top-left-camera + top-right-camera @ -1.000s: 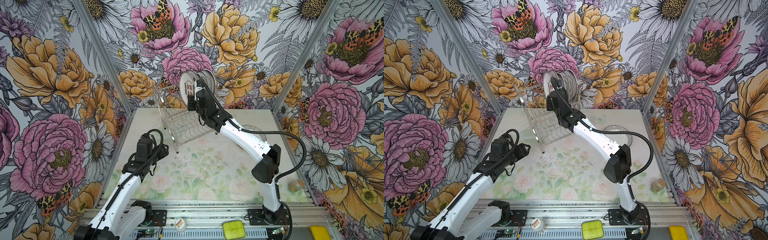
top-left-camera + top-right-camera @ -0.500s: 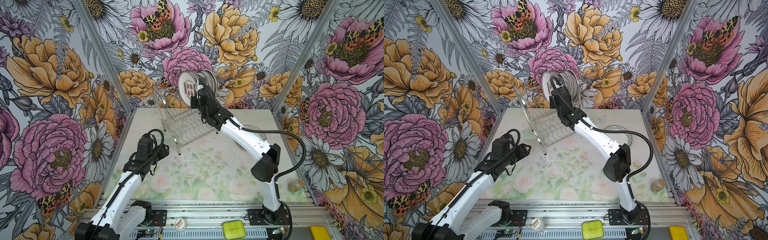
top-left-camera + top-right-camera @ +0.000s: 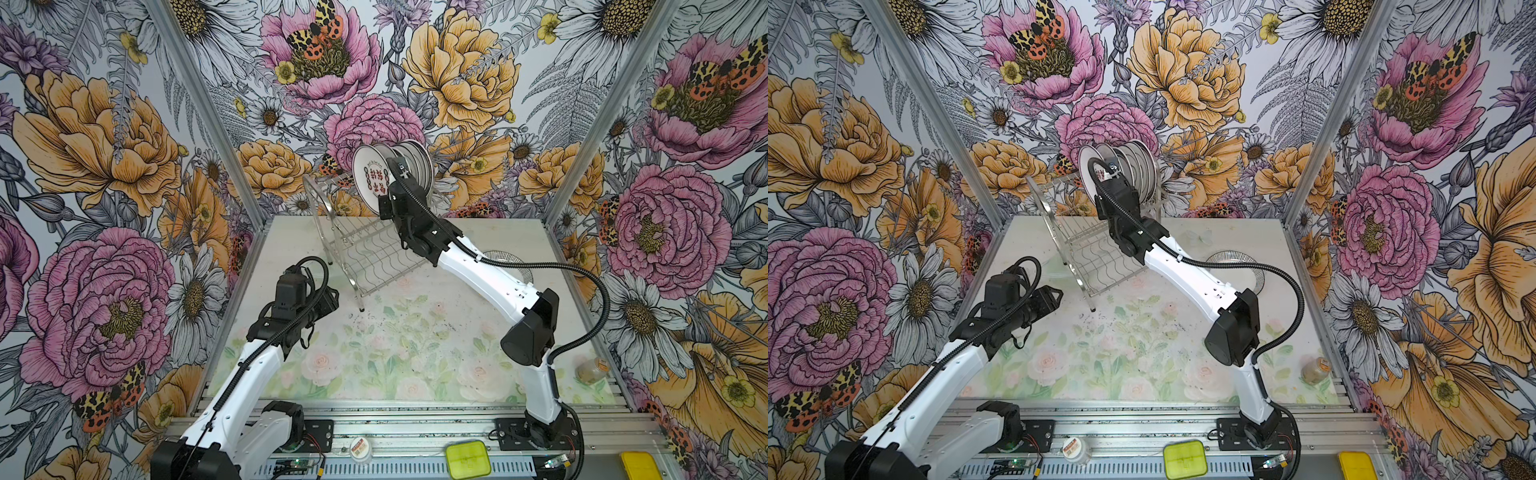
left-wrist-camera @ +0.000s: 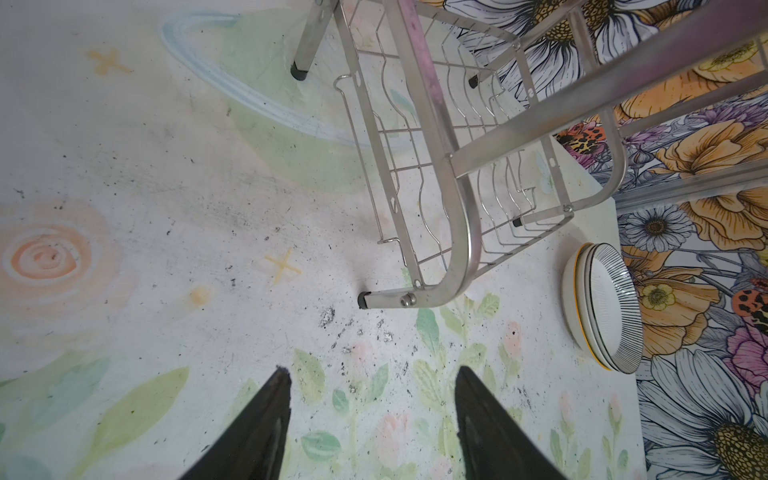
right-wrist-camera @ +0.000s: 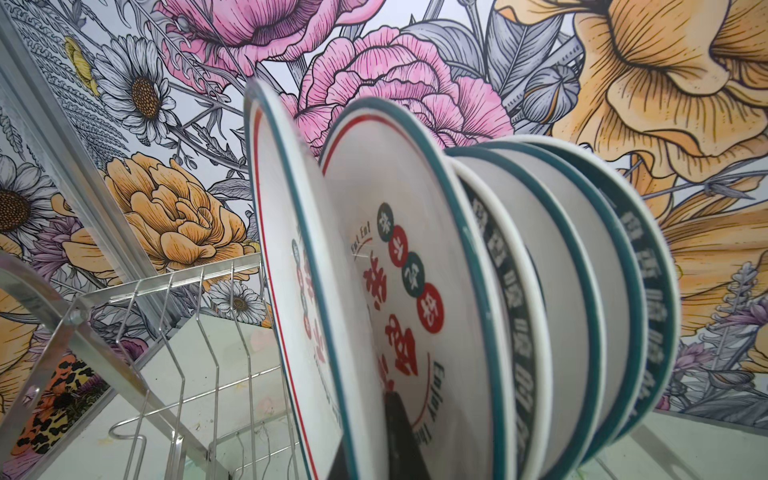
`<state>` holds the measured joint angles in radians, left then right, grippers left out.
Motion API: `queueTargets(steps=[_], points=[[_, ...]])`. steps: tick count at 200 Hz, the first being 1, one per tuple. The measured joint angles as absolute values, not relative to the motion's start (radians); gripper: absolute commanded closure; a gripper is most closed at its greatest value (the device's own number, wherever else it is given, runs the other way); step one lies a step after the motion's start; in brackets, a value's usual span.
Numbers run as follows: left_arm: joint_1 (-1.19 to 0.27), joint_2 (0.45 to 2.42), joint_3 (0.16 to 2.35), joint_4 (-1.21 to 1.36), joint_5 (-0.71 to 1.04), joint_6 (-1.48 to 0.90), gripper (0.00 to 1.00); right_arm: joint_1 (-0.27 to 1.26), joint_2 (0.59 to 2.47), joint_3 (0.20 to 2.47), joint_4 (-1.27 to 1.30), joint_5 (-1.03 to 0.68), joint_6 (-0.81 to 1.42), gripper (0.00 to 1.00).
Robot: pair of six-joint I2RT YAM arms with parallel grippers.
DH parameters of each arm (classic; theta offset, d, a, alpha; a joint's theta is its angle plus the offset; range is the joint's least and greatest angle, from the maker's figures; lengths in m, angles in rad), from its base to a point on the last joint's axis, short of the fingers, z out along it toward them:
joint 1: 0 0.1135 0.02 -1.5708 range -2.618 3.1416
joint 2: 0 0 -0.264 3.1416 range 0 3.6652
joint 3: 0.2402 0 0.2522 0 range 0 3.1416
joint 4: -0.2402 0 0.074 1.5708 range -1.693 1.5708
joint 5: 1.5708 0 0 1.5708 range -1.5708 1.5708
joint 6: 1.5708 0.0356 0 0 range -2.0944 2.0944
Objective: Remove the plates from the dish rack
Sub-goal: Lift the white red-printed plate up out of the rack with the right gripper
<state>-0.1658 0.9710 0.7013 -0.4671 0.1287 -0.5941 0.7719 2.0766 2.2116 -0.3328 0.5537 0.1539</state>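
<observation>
The dish rack [image 3: 365, 255] stood on the worktop [image 3: 415, 345], in the upper middle of the frame. A row of plates [image 3: 417, 159] stood on edge in its top tier, at the right end. The front plate [image 3: 370, 178] leaned away from the others. A stack of plates [image 3: 1252, 279] lay on the worktop right of the rack. A jar [image 3: 592, 370] stood at the lower right.

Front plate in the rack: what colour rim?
The front plate has a teal rim; clearest in right wrist view.
</observation>
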Motion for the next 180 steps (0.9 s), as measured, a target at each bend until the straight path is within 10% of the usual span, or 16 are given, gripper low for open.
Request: queueTargets(steps=[119, 180], points=[[-0.179, 0.962, 0.716, -0.474, 0.142, -0.599, 0.22, 0.794, 2.077, 2.457, -0.231, 0.574, -0.018, 1.00], [-0.244, 0.907, 0.716, -0.474, 0.164, -0.593, 0.18, 0.818, 1.779, 2.055, -0.236, 0.440, 0.089, 1.00]])
